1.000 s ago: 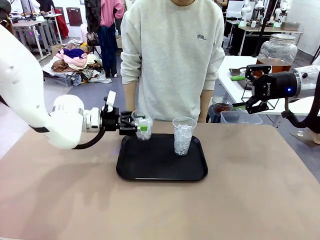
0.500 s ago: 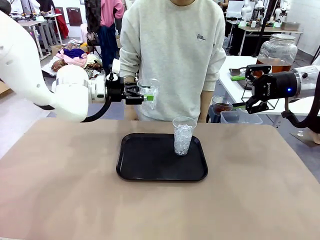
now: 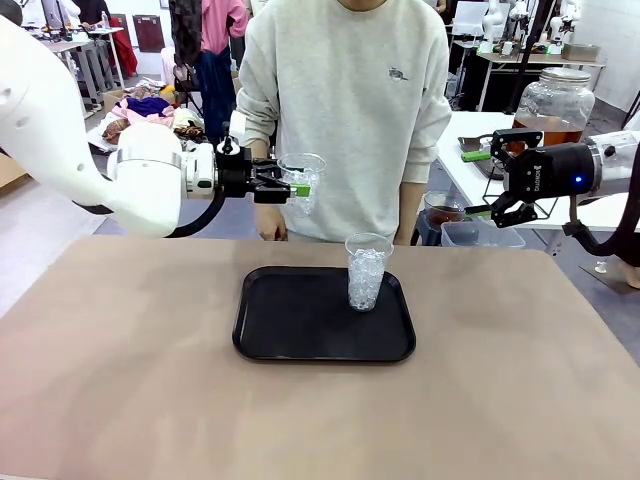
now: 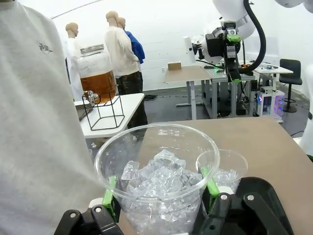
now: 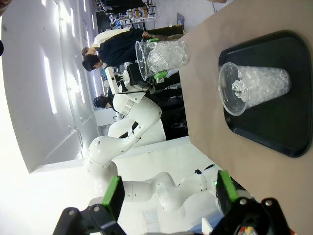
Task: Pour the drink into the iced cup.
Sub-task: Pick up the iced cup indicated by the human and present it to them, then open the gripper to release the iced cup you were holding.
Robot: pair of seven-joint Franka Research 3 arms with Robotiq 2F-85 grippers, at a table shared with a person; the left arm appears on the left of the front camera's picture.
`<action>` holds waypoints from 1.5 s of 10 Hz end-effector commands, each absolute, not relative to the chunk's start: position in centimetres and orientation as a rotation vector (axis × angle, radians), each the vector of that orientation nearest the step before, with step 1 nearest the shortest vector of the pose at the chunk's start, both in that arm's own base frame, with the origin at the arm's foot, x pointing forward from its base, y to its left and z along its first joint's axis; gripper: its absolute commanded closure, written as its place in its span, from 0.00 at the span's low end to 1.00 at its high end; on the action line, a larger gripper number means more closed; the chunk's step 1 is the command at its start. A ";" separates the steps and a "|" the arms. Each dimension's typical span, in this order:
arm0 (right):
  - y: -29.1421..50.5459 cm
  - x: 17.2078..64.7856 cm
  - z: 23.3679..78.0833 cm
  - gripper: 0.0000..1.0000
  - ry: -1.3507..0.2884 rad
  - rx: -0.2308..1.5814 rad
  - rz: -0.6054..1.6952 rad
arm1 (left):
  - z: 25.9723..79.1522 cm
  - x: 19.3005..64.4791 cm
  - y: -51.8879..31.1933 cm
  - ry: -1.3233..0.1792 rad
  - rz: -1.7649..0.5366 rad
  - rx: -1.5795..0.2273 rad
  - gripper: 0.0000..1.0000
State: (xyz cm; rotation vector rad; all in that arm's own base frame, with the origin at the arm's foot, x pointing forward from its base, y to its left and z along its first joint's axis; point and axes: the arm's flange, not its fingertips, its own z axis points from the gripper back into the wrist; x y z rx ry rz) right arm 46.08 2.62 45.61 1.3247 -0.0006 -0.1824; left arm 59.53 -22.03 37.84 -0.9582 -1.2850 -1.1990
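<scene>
While the drink (image 3: 545,131) sits amber in its jar (image 3: 556,90) on a side worktop (image 3: 462,165) to our right, we see our left pincer (image 3: 297,189) clamped on an iced cup (image 3: 303,170), held in the air just in front of the person (image 3: 345,110). A second cup (image 3: 367,272) of ice stands on the tray (image 3: 300,335), and our right pincer (image 3: 497,177) hangs open beside the jar.
</scene>
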 end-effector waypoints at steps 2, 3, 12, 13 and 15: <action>2.7 46.1 45.8 0.00 -0.001 1.326 -0.181 | 38.1 59.4 -22.1 -1.305 -1.196 -0.954 0.20; 2.7 46.1 45.8 0.00 -0.001 1.326 -0.181 | 38.1 59.4 -22.1 -1.305 -1.196 -0.954 0.20; 2.7 46.1 45.8 0.00 -0.001 1.326 -0.181 | 38.1 59.4 -22.1 -1.305 -1.196 -0.954 0.20; 2.7 46.1 45.8 0.00 -0.001 1.326 -0.181 | 38.1 59.4 -22.1 -1.305 -1.196 -0.954 0.20; 2.7 46.1 45.8 0.00 -0.001 1.326 -0.181 | 38.1 59.4 -22.1 -1.305 -1.196 -0.954 0.20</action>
